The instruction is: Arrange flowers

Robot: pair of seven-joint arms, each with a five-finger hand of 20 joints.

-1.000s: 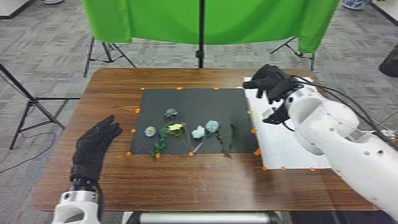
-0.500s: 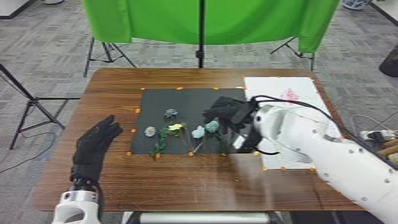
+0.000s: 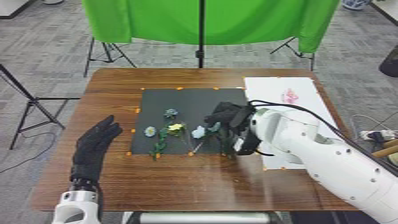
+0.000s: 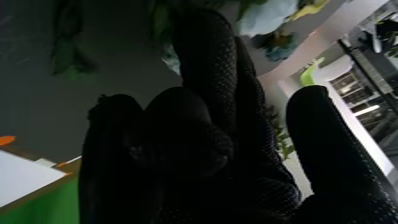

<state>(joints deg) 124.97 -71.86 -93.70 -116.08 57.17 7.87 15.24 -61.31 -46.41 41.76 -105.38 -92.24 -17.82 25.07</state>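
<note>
In the head view my right hand is low over the right part of the dark mat, beside a pale blue flower, and hides part of it. A yellow flower, a pale bloom, a whitish one and a small bluish one lie to its left. The white sheet bears a pink flower. My left hand is open at the table's left. In the right wrist view my right hand is mostly closed, fingers curled, near a pale bloom and green leaves.
Orange markers edge the mat and the sheet. The brown table extends in front of the mat. A green cloth hangs behind the table on a stand. The right arm crosses the sheet's near part.
My right hand has moved left and toward the robot, from over the white sheet to the mat's right part, uncovering the pink flower. My left hand has stayed still.
</note>
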